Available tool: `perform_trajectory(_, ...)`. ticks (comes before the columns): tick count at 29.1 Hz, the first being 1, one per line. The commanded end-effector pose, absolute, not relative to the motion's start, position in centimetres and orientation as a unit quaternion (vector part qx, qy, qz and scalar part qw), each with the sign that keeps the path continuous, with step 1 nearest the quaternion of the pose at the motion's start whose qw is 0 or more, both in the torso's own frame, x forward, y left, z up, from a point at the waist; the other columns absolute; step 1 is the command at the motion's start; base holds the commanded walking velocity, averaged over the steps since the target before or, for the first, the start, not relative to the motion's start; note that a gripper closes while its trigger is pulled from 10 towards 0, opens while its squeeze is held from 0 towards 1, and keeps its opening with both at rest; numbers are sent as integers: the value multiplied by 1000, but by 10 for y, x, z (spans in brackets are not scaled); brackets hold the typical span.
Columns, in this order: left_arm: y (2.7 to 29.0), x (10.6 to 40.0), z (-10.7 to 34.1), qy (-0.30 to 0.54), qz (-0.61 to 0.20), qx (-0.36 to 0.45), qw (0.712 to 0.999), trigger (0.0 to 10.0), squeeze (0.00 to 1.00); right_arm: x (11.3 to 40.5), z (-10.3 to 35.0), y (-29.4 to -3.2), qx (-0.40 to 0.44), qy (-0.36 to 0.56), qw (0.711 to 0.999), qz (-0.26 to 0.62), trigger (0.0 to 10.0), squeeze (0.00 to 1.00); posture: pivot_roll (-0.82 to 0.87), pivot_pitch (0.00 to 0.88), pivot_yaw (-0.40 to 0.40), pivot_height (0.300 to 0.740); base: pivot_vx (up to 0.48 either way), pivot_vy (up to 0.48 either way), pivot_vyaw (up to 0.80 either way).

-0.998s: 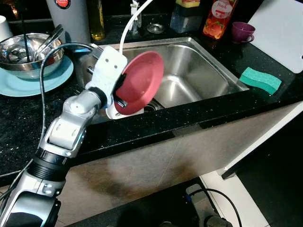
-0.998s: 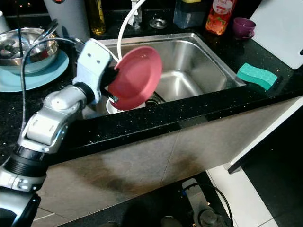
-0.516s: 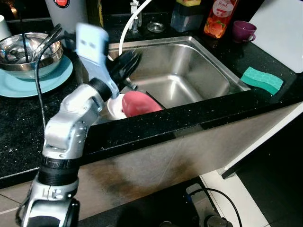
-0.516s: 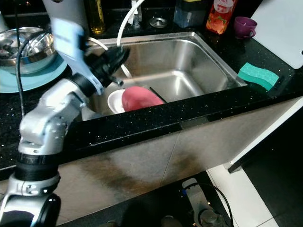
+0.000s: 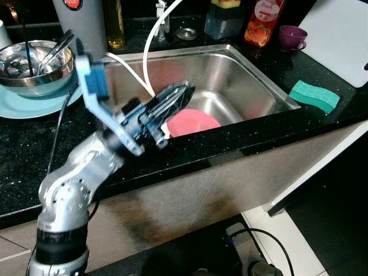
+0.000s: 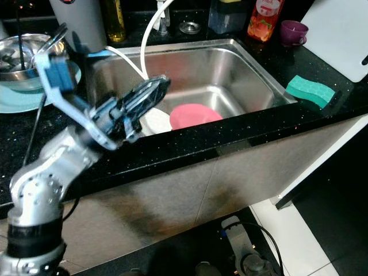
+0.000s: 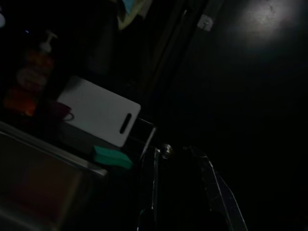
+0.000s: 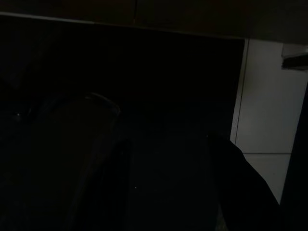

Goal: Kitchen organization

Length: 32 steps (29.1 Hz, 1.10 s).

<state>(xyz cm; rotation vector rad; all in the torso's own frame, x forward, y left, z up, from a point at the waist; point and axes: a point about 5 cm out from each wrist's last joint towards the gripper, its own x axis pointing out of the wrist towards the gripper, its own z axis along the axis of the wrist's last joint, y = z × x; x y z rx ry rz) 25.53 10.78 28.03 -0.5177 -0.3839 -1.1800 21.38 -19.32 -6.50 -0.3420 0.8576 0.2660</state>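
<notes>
- Left eye view: the orange juice bottle [image 5: 257,22] at the back of the tabletop [image 5: 23,138] carries a label reading "Peach"; a red round badge sits on the grey canister [image 5: 80,17], its writing too small to read.
- The red plate [image 5: 192,123] is a smooth, round, matte pinkish-red disc lying nearly flat in the bottom of the sink [image 5: 253,75], near its front wall, its left edge overlapping a white dish [image 6: 154,122].
- The left claw [image 5: 172,99] hangs above the sink's front-left part, just over the plate and apart from it; its two long black fingers lie close together, nearly closed, with nothing between them.
- The sink is brushed stainless steel, rectangular with rounded corners; a thin white hose [image 5: 150,40] curves down into it from the tap.
- The tabletop is glossy black stone with fine pale specks.
- A green sponge [image 5: 315,96], rectangular and porous, lies on the tabletop to the right of the sink; a white cutting board [image 5: 339,34] with a slot handle lies behind it, and a purple cup [image 5: 292,37] stands beside the bottle.
- To the left, a shiny steel bowl [image 5: 34,66] holding utensils rests on a pale blue plate [image 5: 29,103].
- Right wrist view is very dark; I cannot tell how the right claw stands.
</notes>
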Motion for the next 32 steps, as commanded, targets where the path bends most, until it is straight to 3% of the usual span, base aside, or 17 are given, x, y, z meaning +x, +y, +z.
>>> perform_trajectory(1, 107, 251, 276, -163, -554, -238, 781, 10000, 0, 207, -68, -197, -163, 425, 882, 124, 10000, 0, 33, 137, -49, 740, -281, 0, 0)
perform_trajectory(14, 116, 249, 252, -130, -535, -250, 796, 10000, 0, 209, -67, -199, -170, 423, 881, 126, 10000, 0, 37, 119, -56, 740, -312, 0, 0)
perform_trajectory(22, 126, 256, 230, -94, -504, -252, 820, 10000, 0, 209, -67, -199, -170, 424, 881, 124, 10000, 0, 37, 122, -54, 740, -170, 0, 0)
perform_trajectory(27, 143, 272, 184, -16, -427, -215, 878, 10000, 0, 209, -67, -199, -175, 425, 879, 125, 10000, 0, 38, 125, -55, 740, 0, 0, 113)
perform_trajectory(32, 156, 275, 147, 46, -379, -200, 902, 10000, 0, 209, -67, -199, -171, 426, 879, 126, 10000, 0, 37, 127, -55, 740, 0, 0, 794)
